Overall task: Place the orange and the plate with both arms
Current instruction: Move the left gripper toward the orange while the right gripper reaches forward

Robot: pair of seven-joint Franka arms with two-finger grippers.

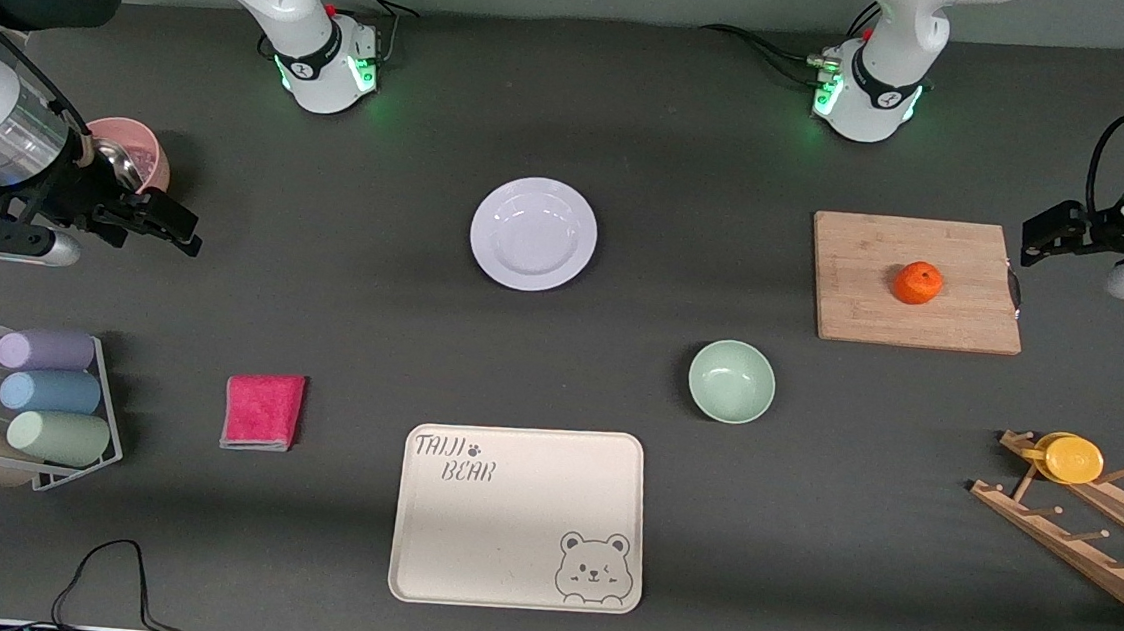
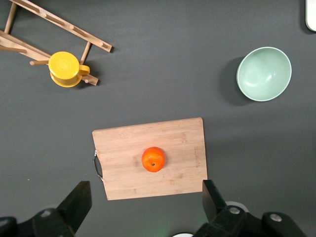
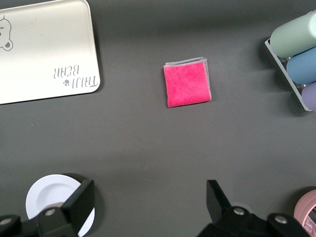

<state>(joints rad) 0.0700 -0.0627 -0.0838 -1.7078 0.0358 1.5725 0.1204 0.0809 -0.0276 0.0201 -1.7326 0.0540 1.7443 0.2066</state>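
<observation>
Both arms wait high at the ends of the table, so the step in hand seems to be the first reach. The orange lies on the wooden cutting board, toward the left arm's end of the table. The white plate lies bare on the dark table, near the middle and farther from the front camera than the beige bear tray.

The left gripper hangs over the edge of the board with its jaws wide apart and nothing between them. The right gripper hangs over bare table near the pink cup, its jaws also wide apart and empty.

To do this well, I think the left gripper should come straight down with the orange centred between the fingers, because a round fruit may roll on the smooth board. The plate is shallow, so the right gripper probably has to catch it at the rim, and it may slide.

The left wrist view shows the orange centred on the board, the green bowl and the yellow cup on the wooden rack. The right wrist view shows the red cloth and only a part of the plate. Only the front view shows both task things together.
</observation>
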